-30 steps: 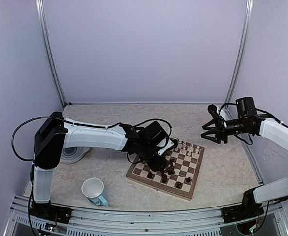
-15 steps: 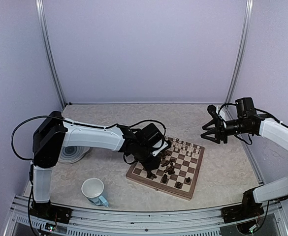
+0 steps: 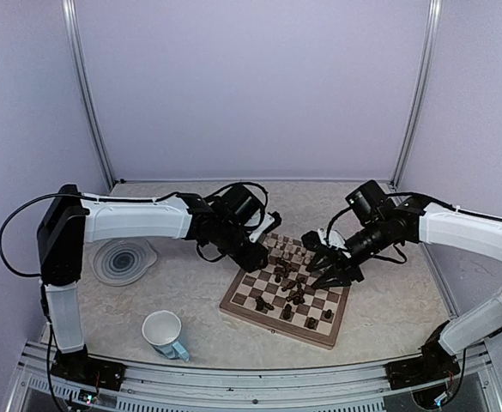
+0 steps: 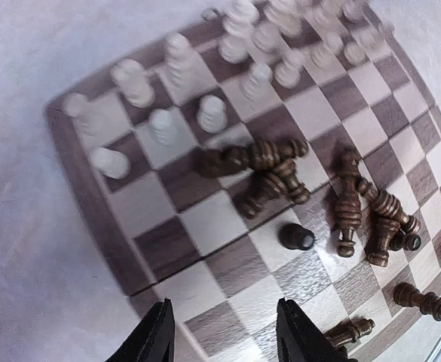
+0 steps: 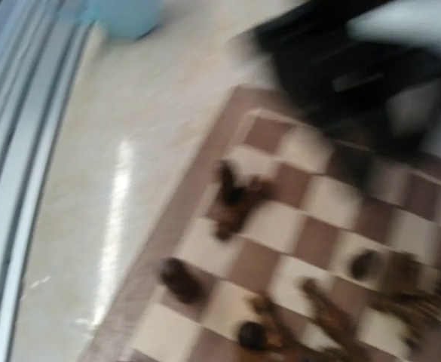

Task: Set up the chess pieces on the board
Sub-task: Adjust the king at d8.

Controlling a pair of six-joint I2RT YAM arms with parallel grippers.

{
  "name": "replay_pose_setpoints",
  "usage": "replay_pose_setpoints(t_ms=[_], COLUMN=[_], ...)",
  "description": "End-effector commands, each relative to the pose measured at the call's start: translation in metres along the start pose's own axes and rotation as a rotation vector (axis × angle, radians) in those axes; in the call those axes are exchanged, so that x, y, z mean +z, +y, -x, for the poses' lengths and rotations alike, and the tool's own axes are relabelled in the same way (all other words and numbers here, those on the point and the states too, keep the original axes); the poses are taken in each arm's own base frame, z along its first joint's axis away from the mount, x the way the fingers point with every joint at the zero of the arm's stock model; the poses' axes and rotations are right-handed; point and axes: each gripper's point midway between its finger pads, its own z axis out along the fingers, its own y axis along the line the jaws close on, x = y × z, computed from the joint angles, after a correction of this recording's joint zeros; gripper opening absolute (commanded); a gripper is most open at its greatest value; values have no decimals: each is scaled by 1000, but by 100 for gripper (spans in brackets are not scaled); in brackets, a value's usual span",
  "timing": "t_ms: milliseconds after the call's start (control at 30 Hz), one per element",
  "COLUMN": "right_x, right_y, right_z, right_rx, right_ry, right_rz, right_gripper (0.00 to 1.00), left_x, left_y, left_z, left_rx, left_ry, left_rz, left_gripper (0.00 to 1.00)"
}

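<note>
Pale marbled tabletop; left claw and right claw agape over board.

My cell from above: a plain lilac back wall stands at 12 o'clock, with a matching left wall at 9 o'clock and right wall at 3 o'clock. Slim metal posts rise in the back corners, at 11 o'clock and 1 o'clock. I work on a beige, marble-patterned tabletop, edged at 6 o'clock by a ribbed aluminium rail. The light is soft and even, shadows faint.
</note>
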Motion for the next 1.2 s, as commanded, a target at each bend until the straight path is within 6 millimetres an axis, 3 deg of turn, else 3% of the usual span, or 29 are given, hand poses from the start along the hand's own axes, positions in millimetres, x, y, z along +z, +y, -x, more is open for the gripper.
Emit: replay_pose_setpoints(t_ms=[0,167,400,667,900,1167], right_x=[24,53,79,100,107,111], right_y=[18,23,24,28,33,41], right_z=[-15,-27,-29,-28,-29,-33], right_rx=[-77,-113,-142,-172,-191,-201], right_ry=[170,288,357,390,402,417], right_rz=[57,105,144,185,211,224], right_gripper=[48,52,52,45,30,26], left_x=[-56,-87,-110,-114,-113,-109], left_y=[40,88,129,125,124,123], left_z=[36,51,42,44,42,41], left_rx=[-97,-185,-276,-276,-273,-272], left_ry=[-147,-284,-374,-373,-365,-352], left_rz=[8,80,102,82,82,77], left_gripper=[48,49,51,52,53,53])
